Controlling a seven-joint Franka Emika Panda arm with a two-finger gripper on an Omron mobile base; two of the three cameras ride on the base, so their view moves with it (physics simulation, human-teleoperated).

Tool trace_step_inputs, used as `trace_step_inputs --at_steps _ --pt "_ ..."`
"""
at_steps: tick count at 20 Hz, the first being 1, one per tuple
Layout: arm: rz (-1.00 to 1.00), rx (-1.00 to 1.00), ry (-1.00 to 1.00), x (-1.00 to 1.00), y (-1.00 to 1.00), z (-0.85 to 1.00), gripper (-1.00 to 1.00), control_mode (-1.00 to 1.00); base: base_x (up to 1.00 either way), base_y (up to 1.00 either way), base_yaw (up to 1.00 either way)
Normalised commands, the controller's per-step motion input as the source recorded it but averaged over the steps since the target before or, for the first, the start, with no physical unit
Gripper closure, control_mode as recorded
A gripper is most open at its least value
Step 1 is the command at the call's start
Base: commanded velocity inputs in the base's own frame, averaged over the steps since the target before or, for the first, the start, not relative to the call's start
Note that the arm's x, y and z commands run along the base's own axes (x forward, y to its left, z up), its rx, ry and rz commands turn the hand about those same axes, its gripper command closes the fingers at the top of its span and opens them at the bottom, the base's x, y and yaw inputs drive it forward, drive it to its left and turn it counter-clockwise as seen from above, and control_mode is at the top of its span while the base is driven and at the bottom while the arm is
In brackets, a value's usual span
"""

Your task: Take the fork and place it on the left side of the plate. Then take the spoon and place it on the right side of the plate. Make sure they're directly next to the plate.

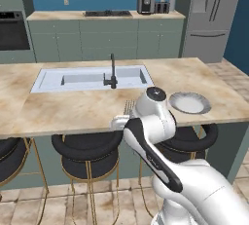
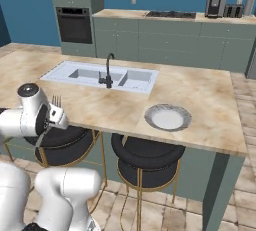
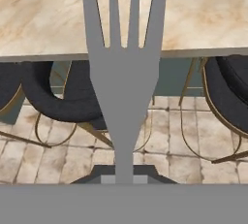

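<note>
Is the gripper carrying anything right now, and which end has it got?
Yes: the gripper is shut on the fork, gripping the handle end; the tines point away from the hand.

Marble island counter [image 1: 73,107] w/ built-in sink [image 1: 92,79] is carrying the plate [image 1: 189,103], sitting at approx 4 o'clock from the sink, near front edge.

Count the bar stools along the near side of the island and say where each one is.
3 in the left base view, tucked under the island's near edge: one stool at the left edge, one in the middle, one partly behind the arm below the plate. More may be hidden.
</note>
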Motion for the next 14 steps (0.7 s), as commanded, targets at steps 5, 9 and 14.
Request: trace_step_inputs --at_steps 5,9,14 --pt "-0.03 0.0 0.0 0.74 -0.94 0.09 1.0 -1.0 0.0 0.0 0.0" --pt "-0.02 0.0 0.0 0.5 -1.0 0.0 1.0 -1.0 0.0 0.0 0.0" --pt "-0.02 0.0 0.0 0.23 -0.77 0.0 1.0 -1.0 0.0 0.0 0.0"
